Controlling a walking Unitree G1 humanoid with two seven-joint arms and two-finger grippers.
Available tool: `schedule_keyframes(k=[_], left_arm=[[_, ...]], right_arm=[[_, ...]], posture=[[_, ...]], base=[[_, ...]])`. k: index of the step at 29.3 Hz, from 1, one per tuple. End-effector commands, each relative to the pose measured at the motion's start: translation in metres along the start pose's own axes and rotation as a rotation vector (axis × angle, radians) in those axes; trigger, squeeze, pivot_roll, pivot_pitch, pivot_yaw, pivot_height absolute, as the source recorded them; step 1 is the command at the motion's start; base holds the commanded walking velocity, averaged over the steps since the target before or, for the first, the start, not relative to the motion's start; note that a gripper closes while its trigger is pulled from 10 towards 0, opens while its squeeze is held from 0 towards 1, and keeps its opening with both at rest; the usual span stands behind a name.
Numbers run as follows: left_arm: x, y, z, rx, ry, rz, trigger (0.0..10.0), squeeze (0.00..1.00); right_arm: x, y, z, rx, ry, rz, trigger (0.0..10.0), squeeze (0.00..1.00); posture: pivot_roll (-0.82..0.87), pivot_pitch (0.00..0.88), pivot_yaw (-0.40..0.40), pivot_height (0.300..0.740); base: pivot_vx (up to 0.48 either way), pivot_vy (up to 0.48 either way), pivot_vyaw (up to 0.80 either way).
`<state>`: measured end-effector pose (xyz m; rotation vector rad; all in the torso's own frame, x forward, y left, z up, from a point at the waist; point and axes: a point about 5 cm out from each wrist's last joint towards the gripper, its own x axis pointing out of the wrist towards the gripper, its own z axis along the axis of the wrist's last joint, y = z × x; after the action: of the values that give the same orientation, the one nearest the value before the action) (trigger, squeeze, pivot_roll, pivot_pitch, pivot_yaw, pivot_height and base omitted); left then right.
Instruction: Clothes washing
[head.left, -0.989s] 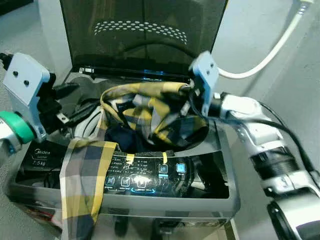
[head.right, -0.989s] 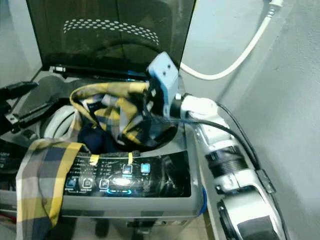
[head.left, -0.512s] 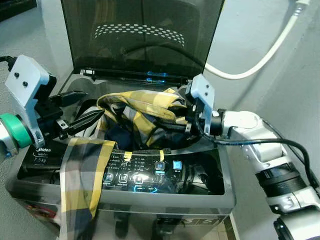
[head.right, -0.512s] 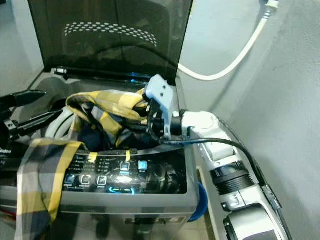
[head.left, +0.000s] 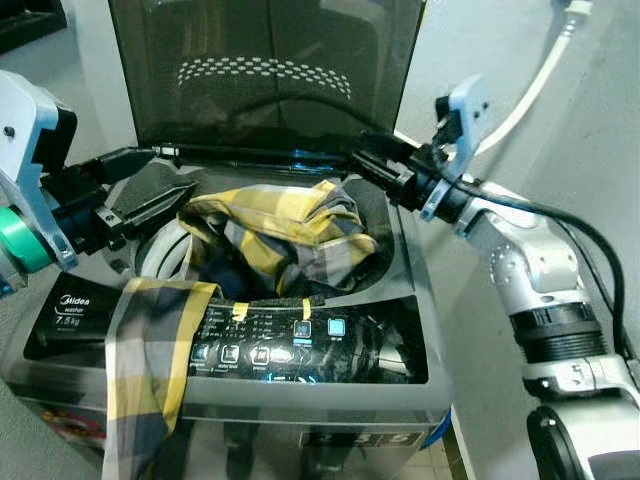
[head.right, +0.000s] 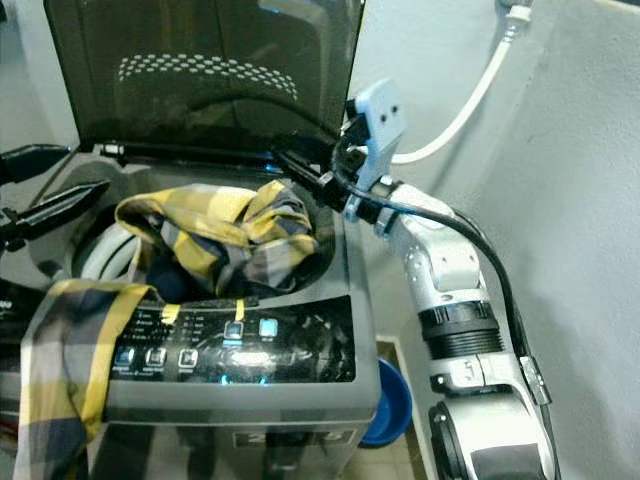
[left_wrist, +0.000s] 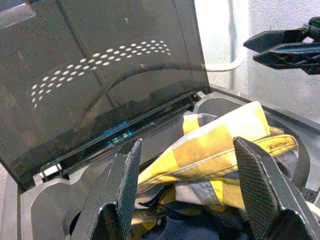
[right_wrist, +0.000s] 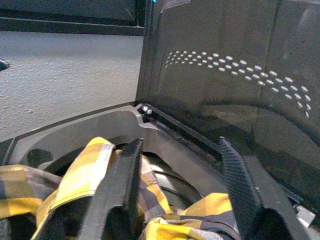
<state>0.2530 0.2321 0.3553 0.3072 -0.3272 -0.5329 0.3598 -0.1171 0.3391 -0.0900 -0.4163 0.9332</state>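
One top-loading washing machine (head.left: 420, 330) stood before the robot, its dark, see-through lid (head.left: 270, 70) raised upright at the back, with a curved patch of small pale dots about halfway up it. On the machine's front left corner a label (head.left: 72, 304) read "Midea" with "7.5 kg" beneath it. The glossy control panel (head.left: 300, 345) along the front edge carried a row of lit blue-white icons and fine print too small to read; two short yellow strips sat at its back edge.

One yellow, grey and navy plaid garment (head.left: 275, 235) lay bunched in the open drum, heaped above the rim. One long part of it (head.left: 150, 370) ran forward out of the drum, over the left of the control panel and down the machine's front, its long axis from the drum toward the robot.

The right gripper (head.left: 372, 168) hovered over the back right corner of the tub, clear of the cloth, its jaws parted and holding nothing. The left gripper (head.left: 150, 185) hung at the left rim of the drum, pointing toward the garment, its jaws spread wide and empty.

One white hose (head.left: 545, 75) curved along the wall behind the right arm.
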Motion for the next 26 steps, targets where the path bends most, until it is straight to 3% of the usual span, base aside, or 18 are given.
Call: schedule_keyframes(k=[1, 3, 4, 5, 7, 8, 9, 11, 15, 19, 26], left_arm=[[-0.001, 0.002, -0.002, -0.004, 0.014, 0.018, 10.0, 0.0], [-0.002, 0.002, -0.004, -0.011, 0.02, 0.025, 10.0, 0.0], [-0.001, 0.002, -0.007, -0.002, 0.035, 0.052, 10.0, 0.0], [-0.001, 0.002, -0.007, -0.002, 0.035, 0.052, 10.0, 0.0], [0.007, 0.005, -0.017, -0.003, 0.071, 0.165, 10.0, 0.0], [0.007, 0.005, -0.017, -0.003, 0.071, 0.165, 10.0, 0.0], [0.009, 0.004, -0.018, 0.006, 0.064, 0.193, 10.0, 0.0], [0.009, 0.004, -0.018, 0.006, 0.064, 0.193, 10.0, 0.0], [0.012, 0.006, -0.019, 0.043, 0.037, 0.269, 10.0, 0.0], [0.017, 0.003, -0.017, 0.039, 0.002, 0.281, 10.0, 0.0], [0.019, -0.007, -0.022, 0.021, -0.004, 0.259, 10.0, 0.0]], right_arm=[[0.0, 0.016, -0.004, -0.012, 0.025, 0.106, 10.0, 1.0], [0.001, 0.021, -0.007, -0.03, 0.04, 0.123, 10.0, 1.0], [0.002, 0.019, -0.01, -0.044, 0.043, 0.064, 10.0, 0.0], [0.002, 0.019, -0.01, -0.044, 0.043, 0.064, 10.0, 0.0], [0.003, 0.004, -0.014, -0.049, 0.021, -0.174, 10.0, 0.0], [0.003, 0.004, -0.014, -0.049, 0.021, -0.174, 10.0, 0.0], [0.002, 0.0, -0.016, -0.044, 0.005, -0.273, 10.0, 0.0], [0.002, 0.0, -0.016, -0.044, 0.005, -0.273, 10.0, 0.0], [-0.006, -0.004, -0.025, 0.006, -0.041, -0.469, 10.0, 0.0], [-0.014, -0.002, -0.032, 0.037, -0.028, -0.499, 10.0, 0.0], [-0.018, 0.001, -0.033, 0.012, -0.017, -0.514, 10.0, 0.0]], posture=[[0.08, 0.114, -0.004, 0.74], [0.08, 0.114, -0.004, 0.74], [0.08, 0.109, -0.003, 0.74], [0.08, 0.109, -0.003, 0.74], [0.07, 0.107, -0.013, 0.74], [0.07, 0.107, -0.013, 0.74], [0.07, 0.109, -0.018, 0.74], [0.07, 0.109, -0.018, 0.74], [0.07, 0.107, -0.017, 0.74], [0.06, 0.109, -0.028, 0.74], [0.05, 0.11, -0.036, 0.74]], base=[[0.0, 0.0, 0.0], [0.0, 0.0, 0.0], [0.0, 0.0, 0.0], [0.0, 0.0, 0.0], [0.0, 0.0, 0.0], [0.0, 0.0, 0.0], [0.0, 0.0, 0.0], [0.0, 0.0, 0.0], [0.0, 0.0, 0.0], [0.0, 0.0, 0.0], [0.0, 0.43, 0.0]])
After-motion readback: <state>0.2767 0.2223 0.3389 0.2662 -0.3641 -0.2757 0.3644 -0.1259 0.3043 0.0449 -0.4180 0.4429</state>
